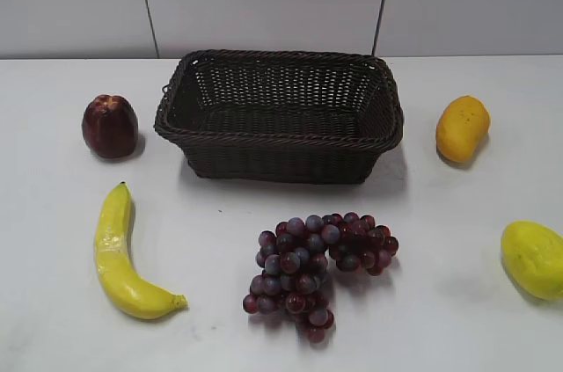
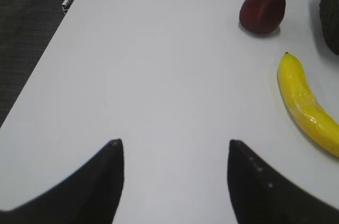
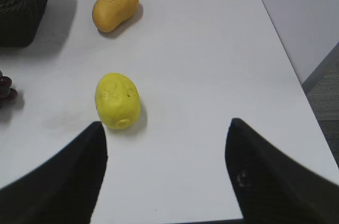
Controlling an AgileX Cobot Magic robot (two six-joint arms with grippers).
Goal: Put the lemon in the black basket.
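The lemon point(image 1: 534, 258) is a pale greenish-yellow lumpy oval at the right edge of the white table; in the right wrist view point(image 3: 117, 100) it lies just ahead of the left finger. The black basket point(image 1: 280, 113) stands empty at the back middle; a corner shows in the right wrist view point(image 3: 21, 7) and a sliver in the left wrist view point(image 2: 331, 9). My right gripper point(image 3: 165, 126) is open and empty above the table, the lemon just beyond its left fingertip. My left gripper point(image 2: 173, 142) is open and empty over bare table. Neither gripper shows in the exterior view.
A banana point(image 1: 123, 255) point(image 2: 307, 105) lies front left, a dark red apple point(image 1: 110, 126) point(image 2: 263, 8) back left. Purple grapes point(image 1: 318, 259) lie in front of the basket. An orange-yellow mango point(image 1: 462, 128) point(image 3: 115, 7) sits right of it. The table's right edge point(image 3: 288, 70) is near.
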